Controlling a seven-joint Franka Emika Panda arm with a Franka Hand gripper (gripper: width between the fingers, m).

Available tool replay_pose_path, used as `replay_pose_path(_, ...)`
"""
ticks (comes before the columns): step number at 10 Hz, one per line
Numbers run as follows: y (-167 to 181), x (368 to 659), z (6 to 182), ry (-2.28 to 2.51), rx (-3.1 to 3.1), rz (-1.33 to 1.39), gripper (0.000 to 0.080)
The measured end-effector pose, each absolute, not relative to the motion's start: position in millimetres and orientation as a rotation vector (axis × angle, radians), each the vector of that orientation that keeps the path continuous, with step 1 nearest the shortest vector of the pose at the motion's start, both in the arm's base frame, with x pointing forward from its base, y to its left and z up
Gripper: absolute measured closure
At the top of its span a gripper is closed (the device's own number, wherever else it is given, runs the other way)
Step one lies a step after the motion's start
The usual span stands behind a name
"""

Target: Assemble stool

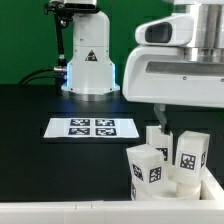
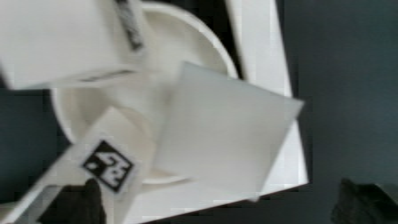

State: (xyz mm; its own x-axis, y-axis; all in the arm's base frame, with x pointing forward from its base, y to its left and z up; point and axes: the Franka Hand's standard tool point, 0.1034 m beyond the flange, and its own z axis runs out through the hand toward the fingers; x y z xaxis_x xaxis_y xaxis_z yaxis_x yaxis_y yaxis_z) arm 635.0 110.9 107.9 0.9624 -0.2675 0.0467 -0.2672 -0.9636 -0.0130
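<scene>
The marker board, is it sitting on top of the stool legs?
No, the marker board lies flat on the black table, apart from the white stool legs standing toward the exterior view's right.

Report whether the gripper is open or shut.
Open: the gripper's fingers are wide apart in the wrist view.

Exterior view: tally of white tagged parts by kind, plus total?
Block legs: 3
Seat disc: 1, mostly hidden behind the legs
Marker board: 1
Total: 5
</scene>
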Motion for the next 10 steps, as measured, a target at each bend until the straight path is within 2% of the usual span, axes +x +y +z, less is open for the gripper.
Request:
replay_pose_path(4, 100.1, 630.4, 91.8, 0.746, -2.933, -0.096, 0.0151)
replay_pose_path(7, 113.5, 622.0, 74.0, 0.72, -2.989, -0.065, 0.0151)
replay_pose_path(9, 113.1, 621.8, 73.4, 0.715, -3.009, -0.071, 0.0151)
replay_pose_path(10, 112.9, 621.7, 73.2, 0.74, -3.003, -0.07, 0.0265)
